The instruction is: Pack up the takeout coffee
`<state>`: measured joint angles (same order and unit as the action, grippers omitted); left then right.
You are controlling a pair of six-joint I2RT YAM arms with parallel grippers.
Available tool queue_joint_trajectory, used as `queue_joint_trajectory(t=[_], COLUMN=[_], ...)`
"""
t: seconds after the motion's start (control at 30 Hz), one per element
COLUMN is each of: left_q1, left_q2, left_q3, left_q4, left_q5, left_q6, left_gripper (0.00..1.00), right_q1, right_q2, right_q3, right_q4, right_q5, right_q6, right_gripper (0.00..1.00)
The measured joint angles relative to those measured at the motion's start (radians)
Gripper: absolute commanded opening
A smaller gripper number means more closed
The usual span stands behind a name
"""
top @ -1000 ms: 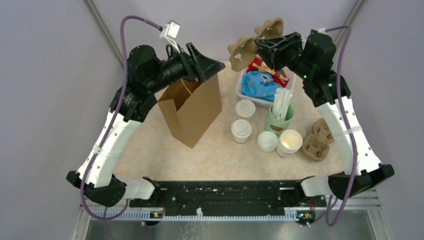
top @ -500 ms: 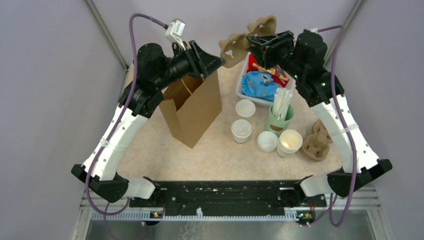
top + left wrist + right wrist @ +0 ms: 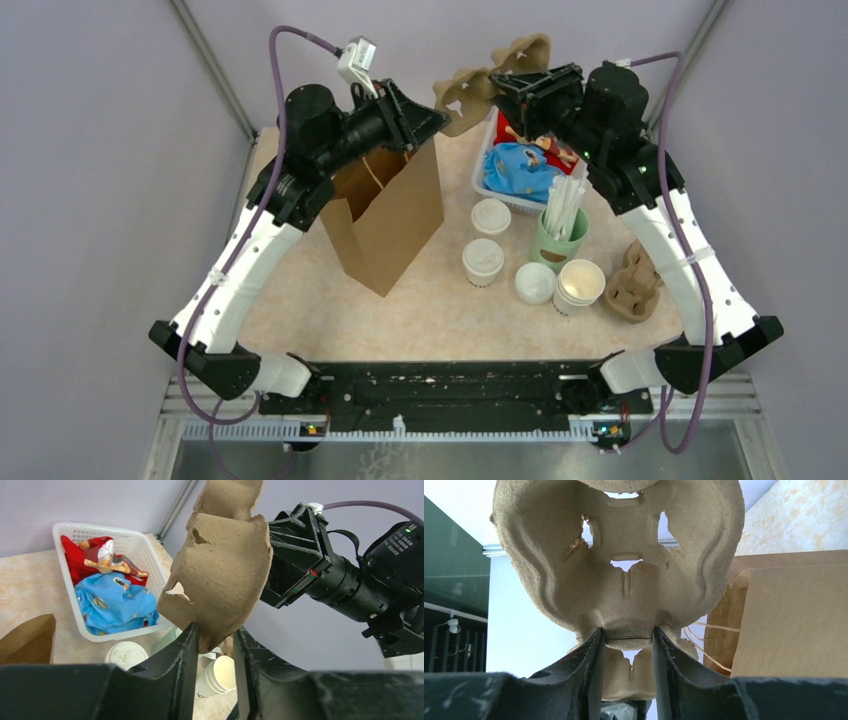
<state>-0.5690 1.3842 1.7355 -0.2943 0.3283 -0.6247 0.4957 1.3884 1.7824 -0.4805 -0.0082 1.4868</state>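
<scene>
The takeout coffee [image 3: 483, 261], a white lidded paper cup, stands on the table right of the open brown paper bag [image 3: 385, 215]. Both grippers are up at the back, above the bag's far corner, and hold one brown pulp cup carrier [image 3: 466, 93] between them. My right gripper [image 3: 505, 85] is shut on the carrier's middle ridge [image 3: 624, 570]. My left gripper [image 3: 435, 120] is shut on the carrier's lower edge [image 3: 220, 565]. In the left wrist view my gripper [image 3: 216, 635] pinches that edge. In the right wrist view my gripper [image 3: 628, 635] pinches the ridge, with the bag [image 3: 789, 620] behind.
A white basket [image 3: 482, 178] of blue and red packets stands at the back. Near the coffee are loose white lids [image 3: 491, 215] [image 3: 535, 283], a green cup of straws [image 3: 560, 238], a stack of lidless white cups [image 3: 580, 283] and a spare carrier [image 3: 635, 280].
My right gripper has carried the carrier left toward the bag. My left gripper has moved right to meet it, and its jaws have closed on the carrier's edge.
</scene>
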Motion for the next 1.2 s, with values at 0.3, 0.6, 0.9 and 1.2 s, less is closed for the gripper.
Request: queue_joint_trajectory(t=[0.3,0.6,0.9,1.2], left_q1=[0.002,0.006,0.086,0.129], left_q2=[-0.015,-0.023,-0.054,-0.079], left_q3=[-0.040,-0.045,-0.056,-0.109], left_q4=[0.032,0.011,-0.051,-0.064], left_q5=[-0.054,-0.046,0.155,0.332], left_q6=[0.018,-0.021,-0.101,-0.160], left_gripper=[0.00,0.00,0.00,0.00], right_q1=[0.012,-0.145,-0.553,-0.553], right_q2=[0.001,-0.075,-0.038,0.015], right_q3=[-0.009,-0.035,0.010,-0.235], right_q4=[-0.019,-0.071,-0.057,0.364], right_q5=[0.013,-0.291,-0.815,-1.109], right_q6=[-0.018,-0.598,-0.812,-0.549], right_gripper=[0.78,0.85,0.67,0.53])
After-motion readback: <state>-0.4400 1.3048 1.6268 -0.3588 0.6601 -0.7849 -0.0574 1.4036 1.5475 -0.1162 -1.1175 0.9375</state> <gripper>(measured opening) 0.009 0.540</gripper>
